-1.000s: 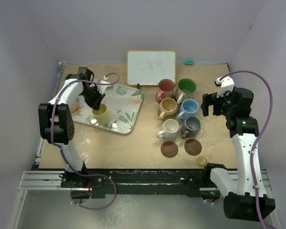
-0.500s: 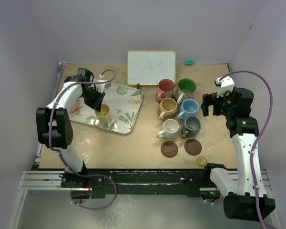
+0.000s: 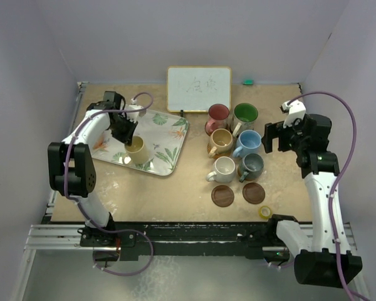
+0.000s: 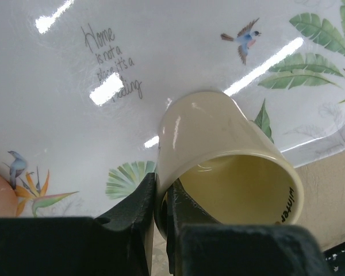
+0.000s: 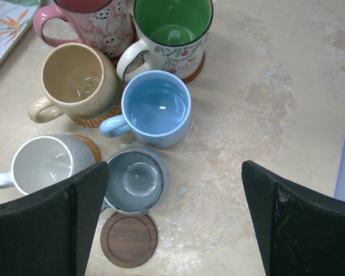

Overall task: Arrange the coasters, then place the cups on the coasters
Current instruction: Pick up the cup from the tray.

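Observation:
My left gripper [image 3: 124, 133] [image 4: 163, 201] is shut on the wall of a pale yellow cup [image 3: 136, 150] [image 4: 218, 149], one finger inside the rim and one outside, over the leaf-patterned tray [image 3: 169, 135]. Pink [image 3: 218, 115], green [image 3: 244, 114], tan [image 3: 220, 142], blue [image 3: 249, 143], white [image 3: 224, 168] and grey [image 3: 252, 165] cups stand grouped on coasters mid-table. Two bare dark brown coasters [image 3: 223, 195] [image 3: 254, 193] lie in front of them. My right gripper [image 3: 272, 138] [image 5: 172, 172] hangs open above the table, right of the grey cup [image 5: 135, 178], with nothing between its fingers.
A whiteboard [image 3: 199, 89] stands at the back. A small yellow tape roll [image 3: 265, 212] lies near the front edge, right of the bare coasters. A small green thing [image 3: 247, 81] sits at the back wall.
The left gripper has shifted slightly around the yellow cup on the tray and is clamped on its wall. The right arm has barely moved.

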Motion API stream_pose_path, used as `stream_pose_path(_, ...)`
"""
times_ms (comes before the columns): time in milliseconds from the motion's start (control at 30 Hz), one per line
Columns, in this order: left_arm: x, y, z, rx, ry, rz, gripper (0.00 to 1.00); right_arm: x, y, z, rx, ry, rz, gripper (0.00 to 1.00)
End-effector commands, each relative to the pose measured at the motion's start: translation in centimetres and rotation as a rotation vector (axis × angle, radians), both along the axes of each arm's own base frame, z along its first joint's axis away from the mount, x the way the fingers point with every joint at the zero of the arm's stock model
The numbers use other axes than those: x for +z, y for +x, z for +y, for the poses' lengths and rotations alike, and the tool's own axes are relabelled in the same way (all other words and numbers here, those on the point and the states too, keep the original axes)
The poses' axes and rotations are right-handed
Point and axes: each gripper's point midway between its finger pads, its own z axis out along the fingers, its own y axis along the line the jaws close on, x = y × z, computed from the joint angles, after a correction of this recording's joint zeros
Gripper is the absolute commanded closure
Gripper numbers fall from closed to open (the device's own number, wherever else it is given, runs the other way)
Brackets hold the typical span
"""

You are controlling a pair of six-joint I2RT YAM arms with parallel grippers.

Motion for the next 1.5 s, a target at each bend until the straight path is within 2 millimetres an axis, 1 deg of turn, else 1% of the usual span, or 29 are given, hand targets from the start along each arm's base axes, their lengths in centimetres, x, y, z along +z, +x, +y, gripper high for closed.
stream_pose_path(0, 1.9, 0.3, -1.0, 0.01, -0.031, -0.061, 0.97, 2.3, 0.9, 0.9, 0.037, 0.049, -0.045, 0.0)
stream_pose_path(100, 3.5, 0.7, -1.4, 0.031, -0.054, -0.104, 0.97, 2.9, 1.5, 1.6, 0.059, 0.078, -0.053, 0.01)
stream_pose_path(167, 5.1, 1.0, -1.9, 0.049, -0.078, -0.144, 0.97, 3.6, 2.0, 2.3, 0.083, 0.099, -0.069, 0.02)
stream_pose_path(233, 6.5, 1.3, -2.4, 0.072, -0.099, -0.184, 0.97, 4.4, 2.7, 3.2, 0.109, 0.114, -0.089, 0.03)
stream_pose_path(300, 8.0, 1.6, -2.9, 0.093, -0.12, -0.232, 0.97, 5.4, 3.5, 4.6, 0.139, 0.115, -0.109, 0.03)
stream_pose_path(367, 9.1, 2.1, -3.3, 0.116, -0.131, -0.268, 0.97, 6.3, 4.2, 6.7, 0.183, 0.116, -0.135, 0.04)
stream_pose_path(400, 9.6, 2.3, -3.6, 0.125, -0.136, -0.283, 0.97, 6.7, 4.5, 8.3, 0.222, 0.132, -0.145, 0.04)
stream_pose_path(433, 10.0, 2.6, -3.9, 0.137, -0.144, -0.289, 0.97, 7.2, 4.9, 9.6, 0.246, 0.151, -0.158, 0.05)
stream_pose_path(500, 10.6, 3.0, -4.6, 0.165, -0.164, -0.295, 0.97, 7.5, 5.7, 12.5, 0.299, 0.185, -0.165, 0.06)
stream_pose_path(700, 11.0, 4.5, -6.6, 0.246, -0.218, -0.316, 0.97, 7.9, 7.3, 21.9, 0.445, 0.228, -0.158, 0.1)
stream_pose_path(800, 11.2, 5.4, -7.4, 0.279, -0.223, -0.347, 0.97, 7.3, 7.9, 26.0, 0.499, 0.246, -0.116, 0.1)
stream_pose_path(867, 11.4, 5.9, -7.8, 0.3, -0.221, -0.373, 0.97, 6.2, 8.1, 28.2, 0.521, 0.247, -0.063, 0.11)
stream_pose_path(933, 11.4, 6.2, -8.1, 0.32, -0.218, -0.39, 0.97, 5.0, 8.4, 30.2, 0.54, 0.256, -0.01, 0.11)
stream_pose_path(967, 11.4, 6.3, -8.3, 0.329, -0.224, -0.391, 0.97, 4.0, 8.6, 31.1, 0.546, 0.259, 0.028, 0.12)
stream_pose_path(1000, 11.3, 6.3, -8.6, 0.332, -0.228, -0.388, 0.97, 3.9, 8.5, 31.8, 0.555, 0.26, 0.042, 0.12)
stream_pose_path(1067, 11.0, 6.2, -9.0, 0.352, -0.241, -0.372, 0.97, 2.3, 8.6, 33.4, 0.558, 0.262, 0.098, 0.13)
stream_pose_path(1167, 10.7, 6.1, -9.9, 0.371, -0.266, -0.355, 0.97, 0.5, 8.7, 34.9, 0.549, 0.273, 0.169, 0.14)
stream_pose_path(1267, 10.4, 5.8, -10.7, 0.384, -0.273, -0.35, 0.97, -0.3, 9.0, 35.9, 0.541, 0.281, 0.21, 0.15)
stream_pose_path(1367, 10.2, 5.5, -11.2, 0.406, -0.283, -0.352, 0.97, -0.8, 9.3, 36.5, 0.533, 0.28, 0.233, 0.17)
stream_pose_path(1467, 10.3, 5.3, -11.3, 0.431, -0.293, -0.36, 0.97, -2.2, 9.5, 36.5, 0.491, 0.261, 0.278, 0.2)
